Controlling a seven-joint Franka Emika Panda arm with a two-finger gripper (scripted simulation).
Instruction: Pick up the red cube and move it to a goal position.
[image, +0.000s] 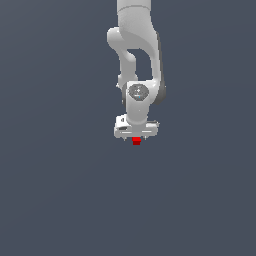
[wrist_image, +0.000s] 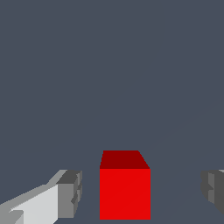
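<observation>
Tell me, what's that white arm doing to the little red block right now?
Tool open, straddling red cube. Fingers clear of its sides, no grip. Nothing in the way.

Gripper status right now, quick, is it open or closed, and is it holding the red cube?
Gripper: open, holding nothing; the red cube sits between the fingers with a gap on each side.

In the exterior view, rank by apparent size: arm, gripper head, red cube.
1. Arm, largest.
2. Gripper head, much smaller than the arm.
3. Red cube, smallest and partly hidden beneath the head, so its full size is unsure.
</observation>
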